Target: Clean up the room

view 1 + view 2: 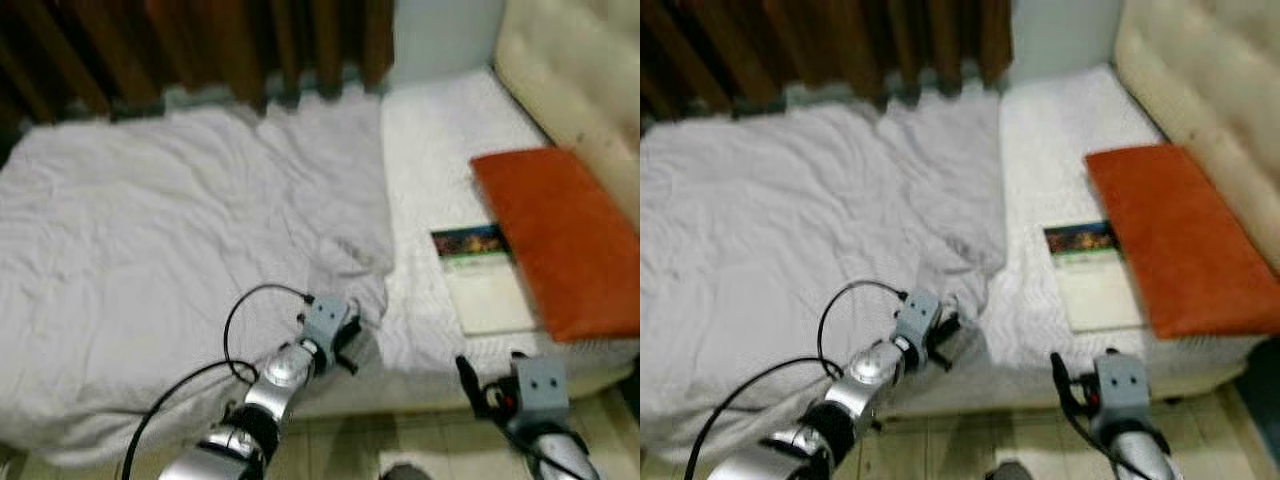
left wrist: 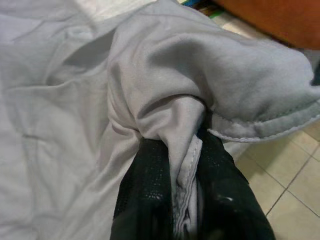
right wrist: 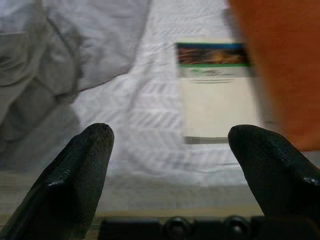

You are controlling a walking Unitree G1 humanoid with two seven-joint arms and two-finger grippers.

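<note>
left gripper (image 2: 187, 200) at the near edge of the bed (image 1: 430, 150), fingers (image 2: 145, 195) pinched on the hemmed corner of the grey sheet (image 1: 170, 250) that covers the bed's left side. right gripper (image 3: 170, 150) near the bed's near right edge, fingers wide apart and empty, facing the book (image 1: 482, 280) beside the orange pillow (image 1: 560, 240).

Orange pillow (image 1: 565, 240) cut off at the edge; book (image 1: 482, 280) perhaps partly beneath it.

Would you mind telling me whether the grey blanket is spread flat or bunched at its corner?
Bunched at the corner: the left tool pinches the grey blanket hem into folds.
</note>
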